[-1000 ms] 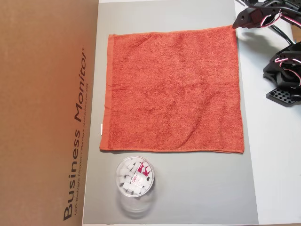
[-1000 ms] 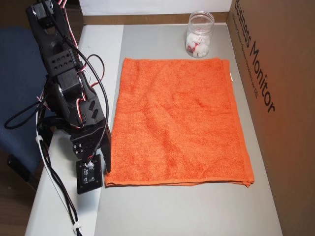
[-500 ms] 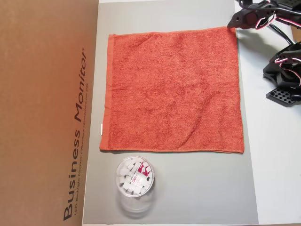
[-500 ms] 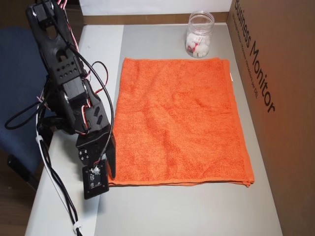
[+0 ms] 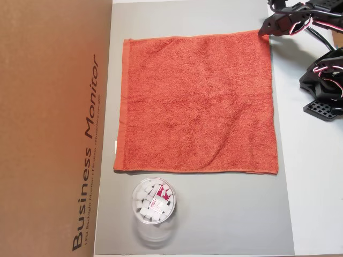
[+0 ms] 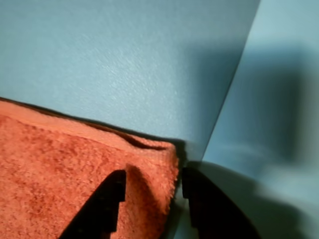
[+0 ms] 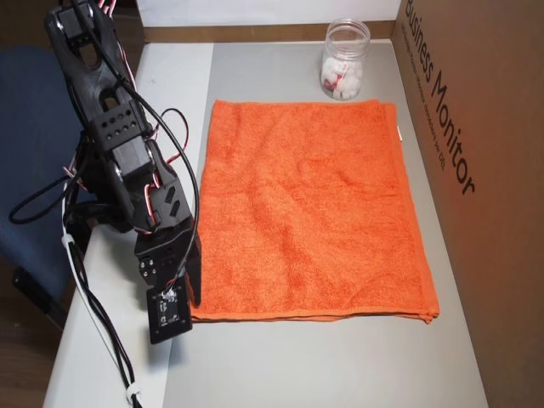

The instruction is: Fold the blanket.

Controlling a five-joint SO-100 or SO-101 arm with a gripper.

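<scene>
I see the end effector (image 6: 152,191) open, fingers straddling one corner of the blanket (image 5: 198,101), which lies flat on the counter (image 5: 214,214).

1. An overhead view looks straight down on the grey mat (image 5: 214,214), with the blanket (image 5: 198,101) filling the centre, the cardboard box (image 5: 53,128) along the left edge and the arm (image 5: 316,53) at upper right.
2. Another overhead view looks down at a slant from the opposite side: the arm (image 7: 127,187) is left, the box (image 7: 484,170) right.
3. The wrist view sits very close above one blanket corner (image 6: 159,159), with the gripper (image 6: 152,189) entering from the bottom edge.
4. All three share that corner.
</scene>
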